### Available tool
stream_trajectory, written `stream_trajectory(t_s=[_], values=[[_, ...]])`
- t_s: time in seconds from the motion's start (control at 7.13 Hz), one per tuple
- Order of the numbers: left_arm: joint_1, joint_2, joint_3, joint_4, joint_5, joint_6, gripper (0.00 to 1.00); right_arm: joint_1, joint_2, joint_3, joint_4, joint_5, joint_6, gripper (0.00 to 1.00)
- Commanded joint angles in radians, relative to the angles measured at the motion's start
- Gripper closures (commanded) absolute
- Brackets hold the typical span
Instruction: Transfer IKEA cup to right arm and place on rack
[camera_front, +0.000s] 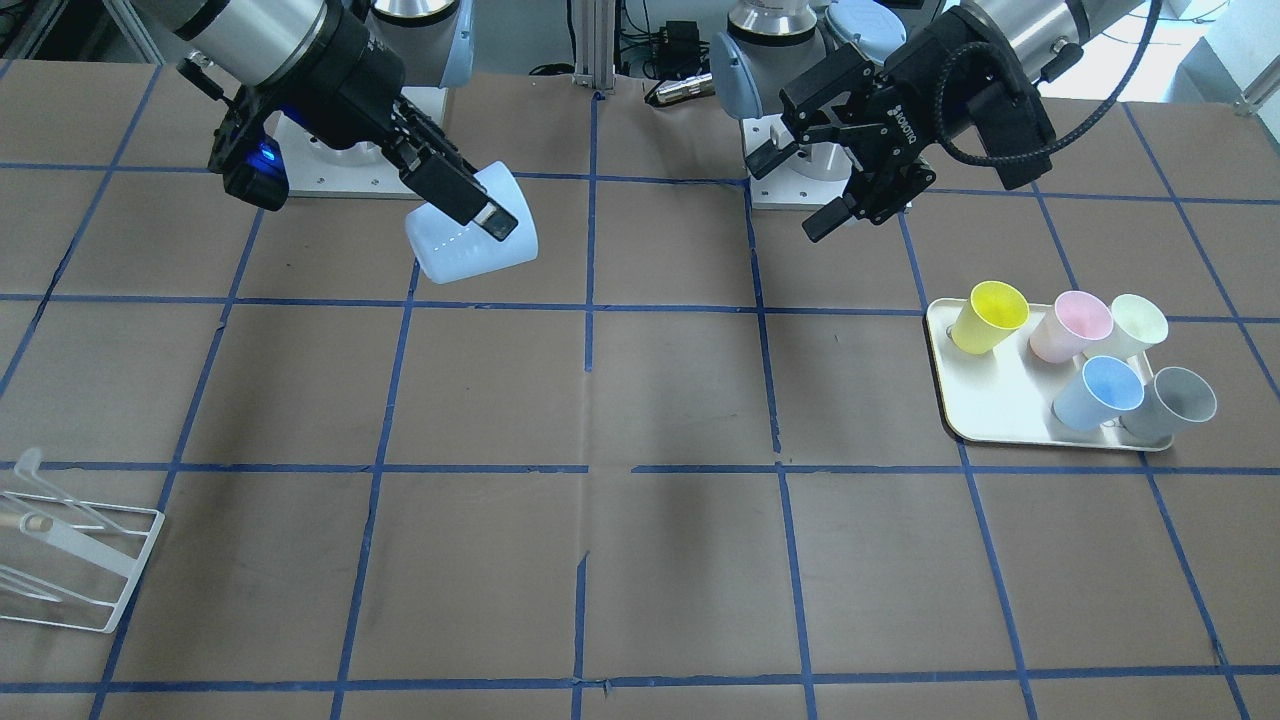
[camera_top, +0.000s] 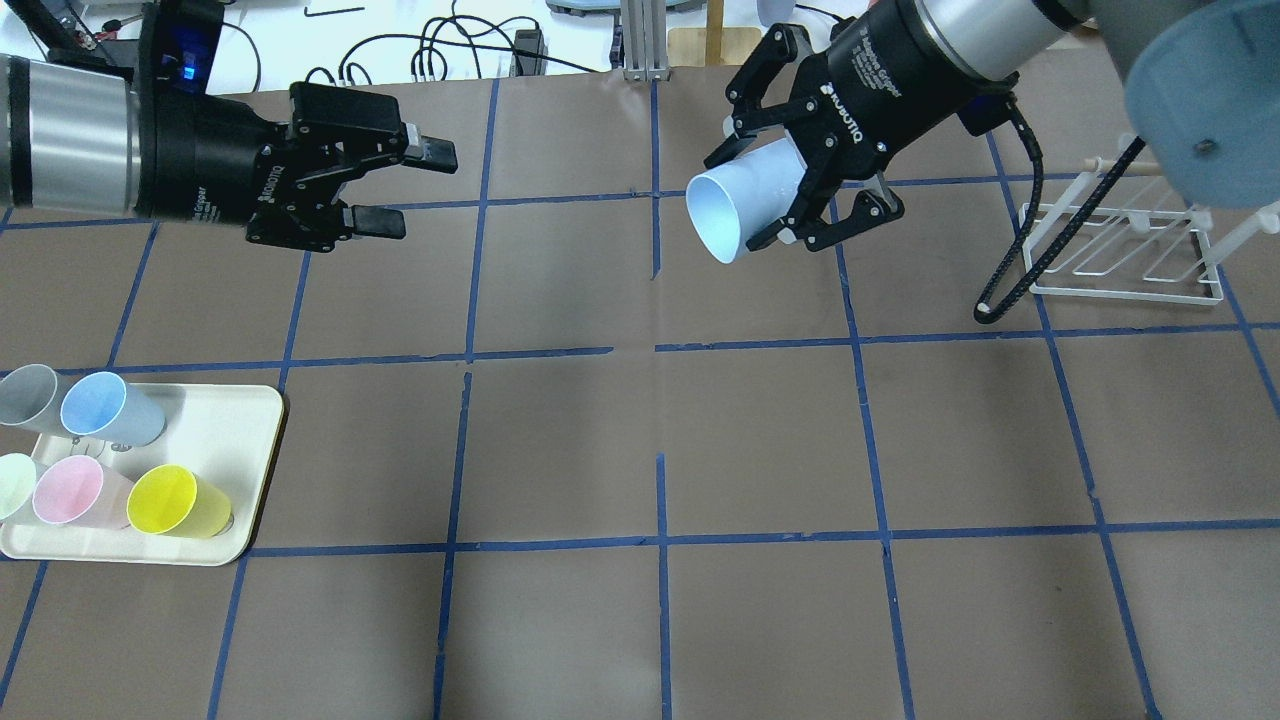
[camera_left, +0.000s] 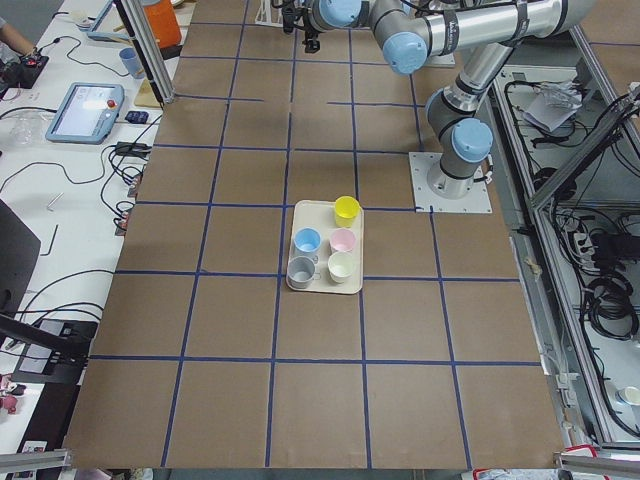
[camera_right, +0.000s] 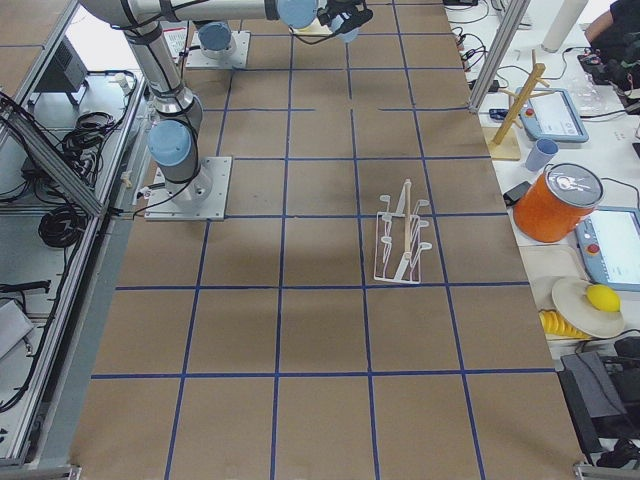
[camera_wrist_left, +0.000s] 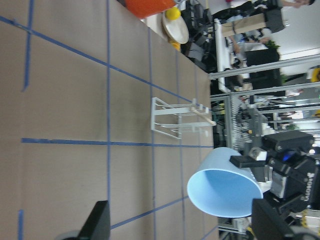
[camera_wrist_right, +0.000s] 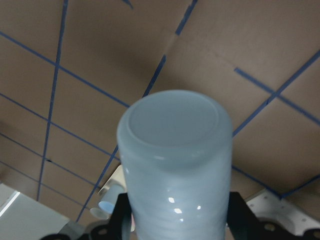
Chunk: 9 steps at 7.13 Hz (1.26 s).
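Above the table (camera_top: 640, 440), right claw (camera_top: 740, 200) grips IKEA cup (camera_top: 722, 218), well apart from spread left claw (camera_top: 412, 188) and rack (camera_top: 1125, 293)

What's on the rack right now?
No cup: the rack looks bare in the right-side view. Overhead, a black cable and an arm joint cover parts of it. The right arm holds the IKEA cup.

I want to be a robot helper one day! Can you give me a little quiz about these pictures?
1. True or false: the left gripper is holding something.
2. How many cups are on the tray?
3. What does the right gripper grip? A: a yellow cup. B: the light blue cup. C: a wire rack.

Key: 1 false, it is open and empty. 2 five. 3 B.
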<state>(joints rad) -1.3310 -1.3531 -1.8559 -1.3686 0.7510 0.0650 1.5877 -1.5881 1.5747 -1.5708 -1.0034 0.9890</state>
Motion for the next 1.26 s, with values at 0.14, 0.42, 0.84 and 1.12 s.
stream_trajectory(t_s=[0.14, 0.42, 0.84, 1.12], values=[[-0.095, -0.001, 0.035, 0.136, 0.238, -0.005, 0.00, -0.046, 0.014, -0.001, -0.059, -0.334, -0.437, 1.00], [-0.180, -0.011, 0.038, 0.163, 0.412, -0.005, 0.00, -0.121, 0.039, -0.001, -0.130, -0.482, -0.681, 1.00], [-0.270, -0.088, 0.139, -0.029, 0.787, -0.010, 0.00, -0.176, 0.134, -0.004, -0.340, -0.716, -0.852, 1.00], [-0.270, -0.220, 0.384, -0.286, 0.838, -0.011, 0.00, -0.207, 0.196, -0.010, -0.449, -0.733, -0.874, 1.00]])
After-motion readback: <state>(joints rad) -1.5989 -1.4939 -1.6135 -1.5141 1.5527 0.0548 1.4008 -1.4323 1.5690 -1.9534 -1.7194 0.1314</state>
